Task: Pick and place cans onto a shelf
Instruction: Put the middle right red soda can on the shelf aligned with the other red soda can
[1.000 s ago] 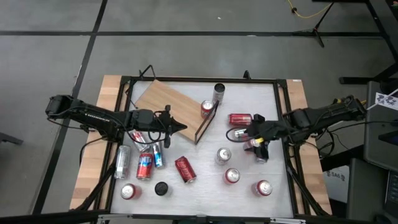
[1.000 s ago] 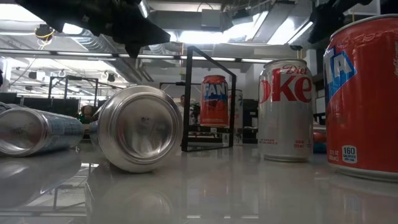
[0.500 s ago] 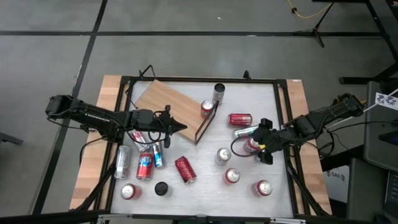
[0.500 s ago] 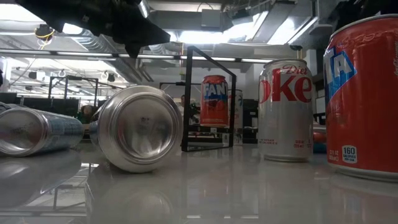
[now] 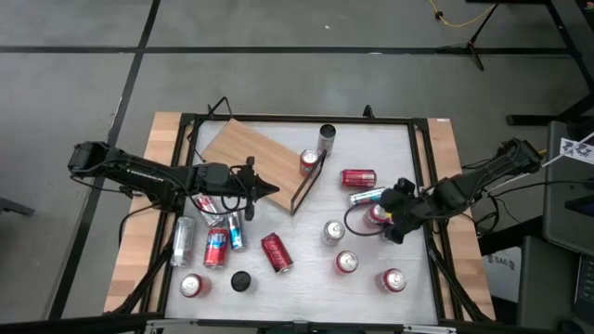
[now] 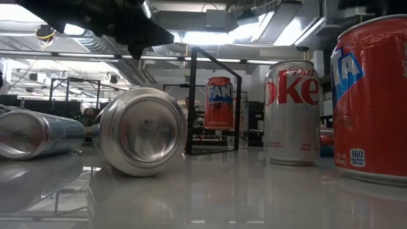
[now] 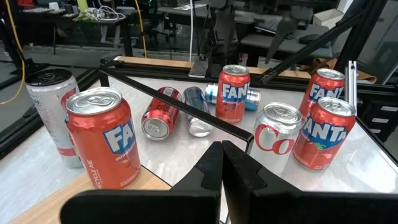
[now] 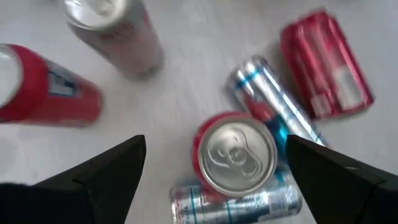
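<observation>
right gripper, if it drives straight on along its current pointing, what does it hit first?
Likely the upright red can, centred between the open right gripper fingers in the right wrist view, silver top facing the camera. Depth is unclear; slim blue-and-silver cans lie beside it.

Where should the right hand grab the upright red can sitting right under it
Grip the upright red can across its round side wall, coming straight down from above. It stands on end, top up, between the open fingers of the right hand. Lying cans crowd one side, so watch that finger.

Cans (image 5: 277, 252) scattered; shelf (image 5: 252, 160) apparently flat.
</observation>
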Robot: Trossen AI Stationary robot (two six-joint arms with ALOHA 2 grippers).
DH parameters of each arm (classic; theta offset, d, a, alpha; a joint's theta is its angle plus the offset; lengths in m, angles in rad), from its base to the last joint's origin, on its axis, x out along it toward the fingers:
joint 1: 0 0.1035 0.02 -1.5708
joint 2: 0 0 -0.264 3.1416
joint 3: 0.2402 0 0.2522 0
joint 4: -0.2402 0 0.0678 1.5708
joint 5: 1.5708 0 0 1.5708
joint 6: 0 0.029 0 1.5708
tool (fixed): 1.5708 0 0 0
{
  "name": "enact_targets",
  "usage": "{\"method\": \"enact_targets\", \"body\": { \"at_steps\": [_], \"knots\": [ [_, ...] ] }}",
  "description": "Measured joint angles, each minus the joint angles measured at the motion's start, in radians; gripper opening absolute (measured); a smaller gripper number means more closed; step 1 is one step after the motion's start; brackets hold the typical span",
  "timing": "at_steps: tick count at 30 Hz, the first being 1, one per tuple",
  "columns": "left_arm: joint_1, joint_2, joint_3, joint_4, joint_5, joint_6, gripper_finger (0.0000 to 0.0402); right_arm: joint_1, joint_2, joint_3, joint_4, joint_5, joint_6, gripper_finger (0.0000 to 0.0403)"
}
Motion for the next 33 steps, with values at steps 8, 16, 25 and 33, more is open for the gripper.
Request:
{"method": "enact_targets", "body": {
  "at_steps": [8,16,25,33],
  "knots": [
    [0.000,0.000,0.000,0.000,0.000,0.000,0.0000,0.000,0.000,-0.029,0.018,0.060,0.219,0.0374],
    [0.000,0.000,0.000,0.000,0.000,0.000,0.0000,0.000,0.025,-0.029,0.025,0.075,0.348,0.0374],
    [0.000,0.000,0.000,0.000,0.000,0.000,0.0000,-0.001,0.114,-0.029,0.022,0.070,0.407,0.0374],
    [0.000,0.000,0.000,0.000,0.000,0.000,0.0000,-0.002,0.142,-0.029,0.017,0.075,0.468,0.0374]
  ]
}}
